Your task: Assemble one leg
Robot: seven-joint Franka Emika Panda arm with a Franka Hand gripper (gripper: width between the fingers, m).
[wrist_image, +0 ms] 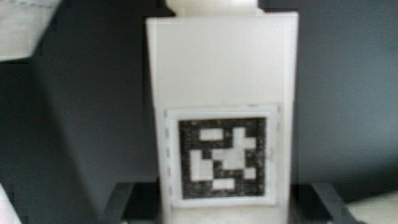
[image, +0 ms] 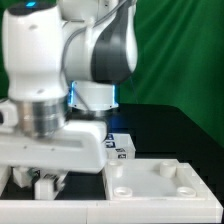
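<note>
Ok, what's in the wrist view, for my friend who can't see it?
A white leg fills the view, held between two dark fingers. It has a black-and-white tag on its face and a round peg at the far end.

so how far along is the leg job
Done: the small white square-section plastic leg with a black-and-white tag looks picked up. In hand: the pincer holds it, round peg end free, at the exterior view's left of the large flat white rimmed panel. Left: seating the peg in one of the panel's round sockets, which look empty.
</note>
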